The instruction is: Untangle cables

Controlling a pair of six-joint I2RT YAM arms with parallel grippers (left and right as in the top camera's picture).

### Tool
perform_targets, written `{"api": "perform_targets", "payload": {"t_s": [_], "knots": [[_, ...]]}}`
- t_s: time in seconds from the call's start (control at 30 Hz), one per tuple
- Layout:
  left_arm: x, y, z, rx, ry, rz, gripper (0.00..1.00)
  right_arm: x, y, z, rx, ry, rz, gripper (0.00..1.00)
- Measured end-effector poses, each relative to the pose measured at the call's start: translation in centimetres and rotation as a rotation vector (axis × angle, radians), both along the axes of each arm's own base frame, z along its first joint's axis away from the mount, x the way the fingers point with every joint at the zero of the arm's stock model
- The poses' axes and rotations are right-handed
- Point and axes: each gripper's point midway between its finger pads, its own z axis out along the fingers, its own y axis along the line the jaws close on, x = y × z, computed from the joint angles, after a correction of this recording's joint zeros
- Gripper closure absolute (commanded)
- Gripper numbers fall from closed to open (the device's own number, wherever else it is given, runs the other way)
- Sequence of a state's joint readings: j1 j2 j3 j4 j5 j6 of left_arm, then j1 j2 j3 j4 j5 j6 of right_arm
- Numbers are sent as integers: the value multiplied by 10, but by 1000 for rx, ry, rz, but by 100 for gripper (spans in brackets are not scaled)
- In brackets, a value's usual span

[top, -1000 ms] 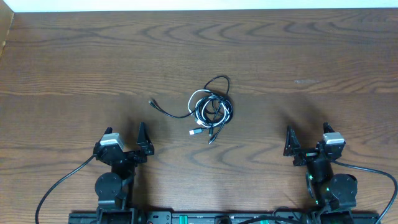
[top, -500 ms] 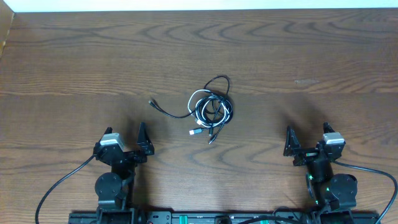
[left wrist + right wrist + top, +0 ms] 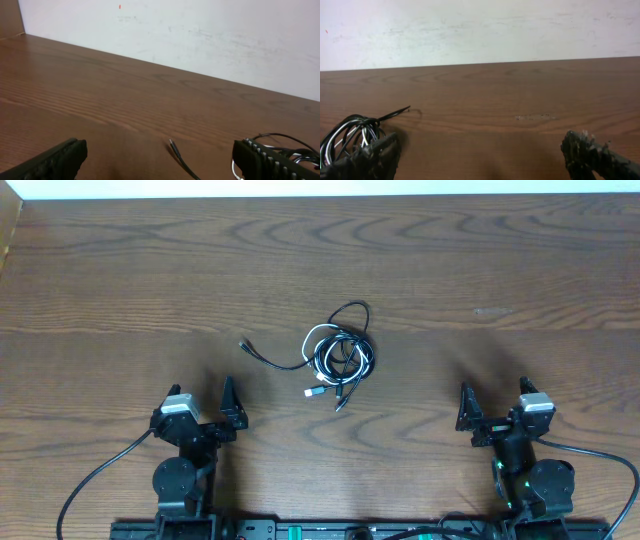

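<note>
No movement since before: cables point(image 3: 338, 357) in one tangle, left fingers point(image 3: 55, 161) and right fingers point(image 3: 592, 156) wide apart, empty.

The thin black and white cords point(image 3: 338, 357) lie knotted in a loose coil mid-table, one black plug end point(image 3: 243, 342) trailing toward nine o'clock.

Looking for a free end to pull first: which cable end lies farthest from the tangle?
The black plug stretched out left of the tangle; the white plug and other black tip sit close below it.
</note>
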State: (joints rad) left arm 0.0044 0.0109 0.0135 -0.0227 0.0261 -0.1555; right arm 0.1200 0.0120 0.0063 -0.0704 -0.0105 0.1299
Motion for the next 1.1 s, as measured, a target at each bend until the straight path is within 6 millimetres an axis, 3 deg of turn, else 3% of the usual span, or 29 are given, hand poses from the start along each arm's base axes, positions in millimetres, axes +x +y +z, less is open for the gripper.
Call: {"api": "perform_targets", "payload": {"t_s": [0.53, 0.83, 0.93, 1.1], "knots": [[1, -5, 4, 0, -18, -28, 1, 0, 0, 0, 0, 0, 0, 1], [-6, -53, 17, -55, -53, -308, 1, 0, 0, 0, 0, 0, 0, 1], [-13, -60, 34, -110, -50, -345, 1, 0, 0, 0, 0, 0, 0, 1], [-31, -64, 88, -156, -64, -372, 1, 0, 0, 0, 0, 0, 0, 1]]}}
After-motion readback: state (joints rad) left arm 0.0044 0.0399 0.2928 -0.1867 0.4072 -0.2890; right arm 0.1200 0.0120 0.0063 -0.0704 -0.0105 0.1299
